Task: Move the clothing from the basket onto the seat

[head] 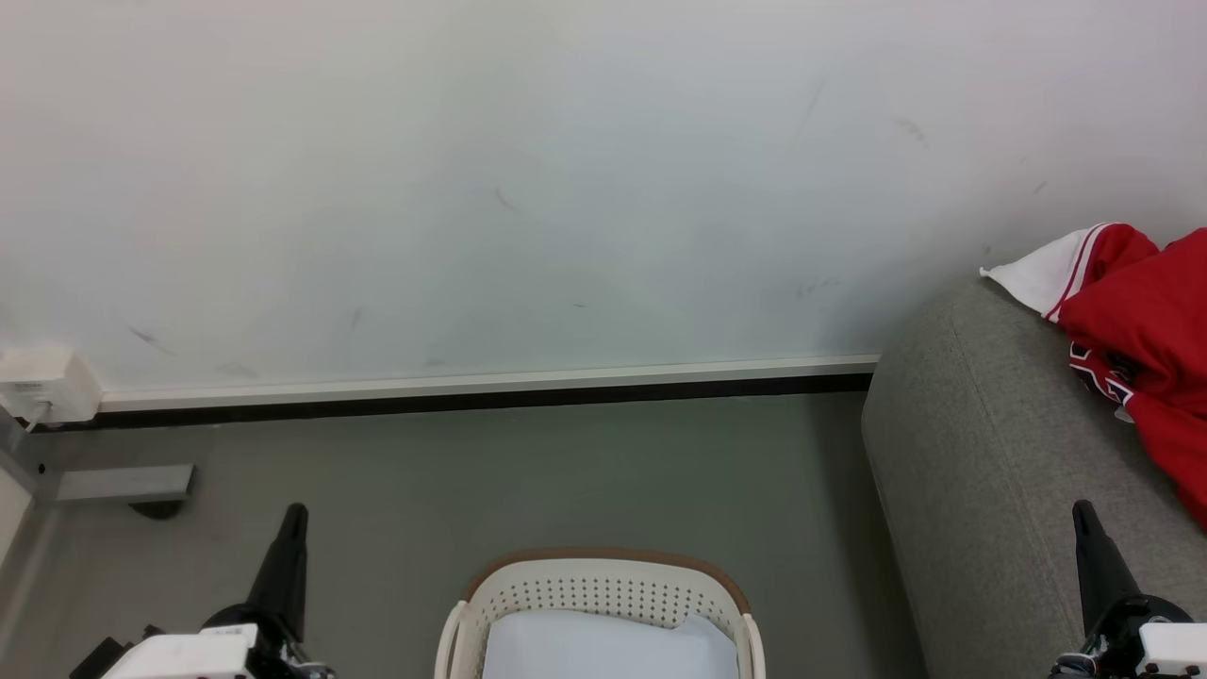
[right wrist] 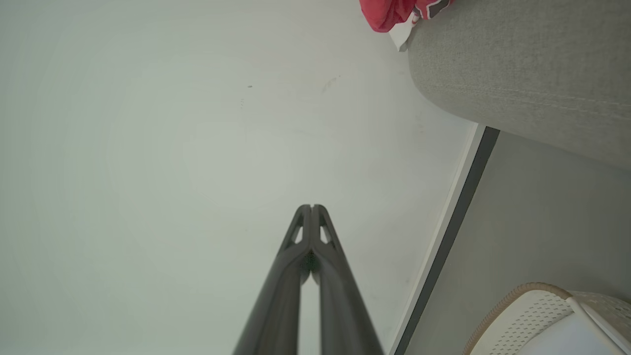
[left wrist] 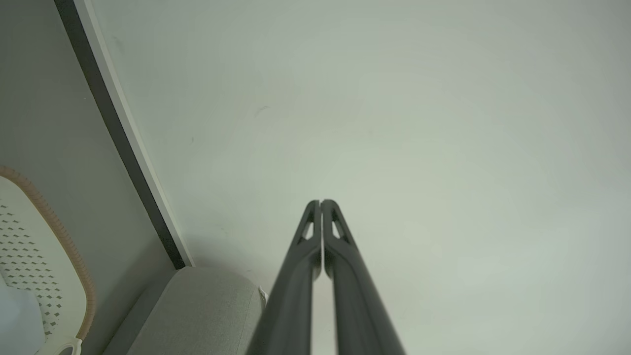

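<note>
Red clothing point(head: 1146, 330) with white trim and dark lettering lies on the grey seat point(head: 981, 471) at the right; a corner of the clothing point(right wrist: 389, 12) also shows at the top of the right wrist view, on the seat point(right wrist: 522, 69). The cream basket point(head: 603, 604) with a brown rim stands on the floor at bottom centre, holding a plain white sheet point(head: 608, 646). My left gripper point(head: 294, 514) is shut and empty, left of the basket. My right gripper point(head: 1082, 514) is shut and empty, over the seat's front. In each wrist view the fingers point(left wrist: 320, 203) point(right wrist: 311, 207) point at the wall.
A white wall point(head: 471, 189) with a pale skirting and dark strip runs behind the grey floor point(head: 566, 471). A white socket box point(head: 42, 382) and a grey bracket point(head: 123, 483) sit at the far left. The basket point(left wrist: 39, 276) and the seat's end point(left wrist: 207, 305) show in the left wrist view.
</note>
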Controlling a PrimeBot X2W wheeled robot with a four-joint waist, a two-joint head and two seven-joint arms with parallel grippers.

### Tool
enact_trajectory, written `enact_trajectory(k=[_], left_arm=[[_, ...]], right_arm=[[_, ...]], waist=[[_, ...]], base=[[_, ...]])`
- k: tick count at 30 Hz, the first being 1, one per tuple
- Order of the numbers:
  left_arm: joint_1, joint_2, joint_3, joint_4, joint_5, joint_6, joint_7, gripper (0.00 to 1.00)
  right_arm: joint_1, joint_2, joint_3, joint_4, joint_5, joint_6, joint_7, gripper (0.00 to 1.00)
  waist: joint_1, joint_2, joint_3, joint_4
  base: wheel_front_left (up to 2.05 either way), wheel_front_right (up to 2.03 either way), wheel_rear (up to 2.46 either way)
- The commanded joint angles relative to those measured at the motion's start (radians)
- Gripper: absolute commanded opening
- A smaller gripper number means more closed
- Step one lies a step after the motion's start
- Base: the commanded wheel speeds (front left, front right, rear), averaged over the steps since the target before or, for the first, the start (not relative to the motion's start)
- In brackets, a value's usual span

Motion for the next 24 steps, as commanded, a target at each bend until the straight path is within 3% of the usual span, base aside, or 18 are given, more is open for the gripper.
enact_trajectory(k=[1,24], left_arm=[[-0.007,0.007,0.001,-0.003,-0.014,0.001,0.004,0.00],[-0.007,0.007,0.001,-0.003,-0.015,0.001,0.004,0.00]], right_arm=[[-0.011,0.001,-0.003,-0.002,-0.006,-0.002,0.001,0.00],[-0.012,0.003,-0.007,-0.001,-0.010,-0.002,0.006,0.00]], waist=[[0.0000,0.0000,0.000,0.000],[0.0000,0.0000,0.000,0.000]], base=[[0.00,0.00,0.00],[0.00,0.00,0.00]])
